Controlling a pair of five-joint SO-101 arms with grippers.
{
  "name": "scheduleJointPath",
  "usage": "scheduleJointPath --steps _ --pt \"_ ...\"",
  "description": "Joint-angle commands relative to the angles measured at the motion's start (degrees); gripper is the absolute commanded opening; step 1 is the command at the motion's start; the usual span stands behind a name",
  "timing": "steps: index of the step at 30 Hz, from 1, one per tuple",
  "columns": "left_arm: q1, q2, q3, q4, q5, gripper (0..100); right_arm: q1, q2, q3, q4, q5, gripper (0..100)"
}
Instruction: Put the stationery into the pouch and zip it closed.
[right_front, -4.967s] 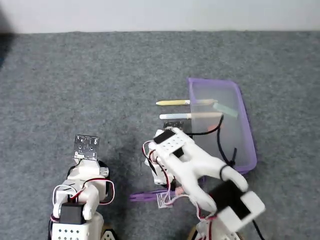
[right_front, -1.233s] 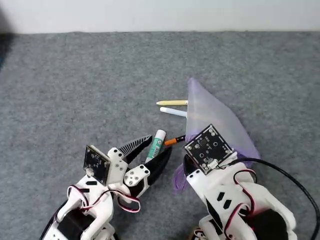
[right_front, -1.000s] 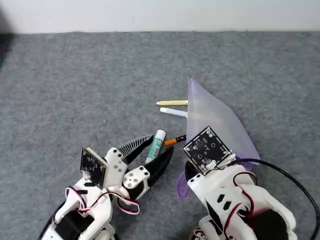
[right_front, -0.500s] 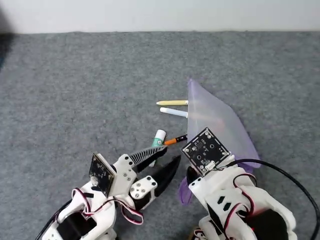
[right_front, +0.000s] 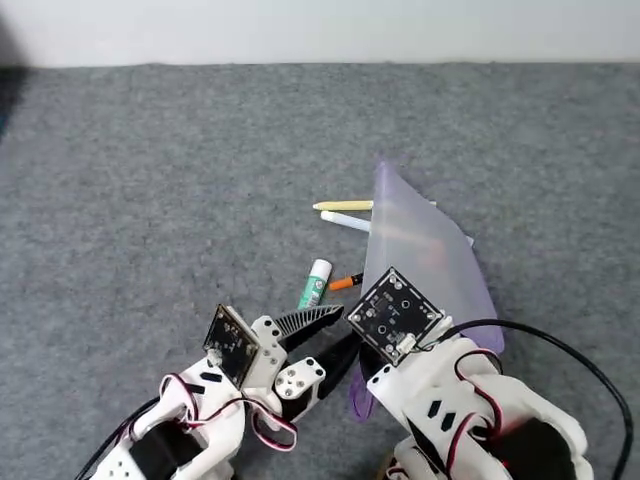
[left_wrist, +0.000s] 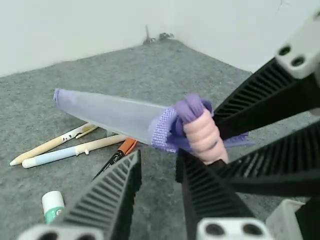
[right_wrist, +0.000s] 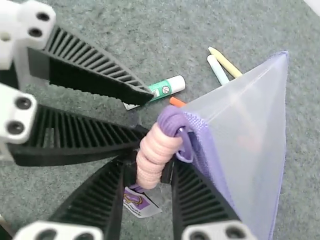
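Left gripper (right_front: 350, 324) neared pouch (right_front: 425, 250); wrist view: right gripper (right_wrist: 150, 171) clamps pull (right_wrist: 152, 150).

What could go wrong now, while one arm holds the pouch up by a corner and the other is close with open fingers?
1. The yellow pen and white pen lie outside the pouch, and the glue stick lies outside on the table; zipping now may leave them out.
2. The left gripper, open, sits very near the right gripper, shut on the pink tab; they may collide.
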Motion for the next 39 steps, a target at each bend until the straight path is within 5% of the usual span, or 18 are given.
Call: scheduleJointPath --steps 1,20,25,31,39 --pt "0.4 0.2 -0.4 -2.7 0.2 12 -0.7 0.6 -3.6 0.1 0.4 0.8" --pt "0.4 0.2 4.8 -10.0 -2.6 11 -1.2 0.9 -3.3 3.0 0.6 0.8" --pt "0.4 0.2 5.9 -11.0 -3.5 11 -6.2 0.8 -3.3 6.5 -0.4 0.8" --pt "0.4 0.2 5.9 -11.0 -3.6 1 -7.8 0.9 -3.3 6.5 -3.1 0.8" --pt "0.0 0.2 5.8 -8.7 -3.6 1 -7.4 0.7 -3.3 6.7 -3.3 0.8"
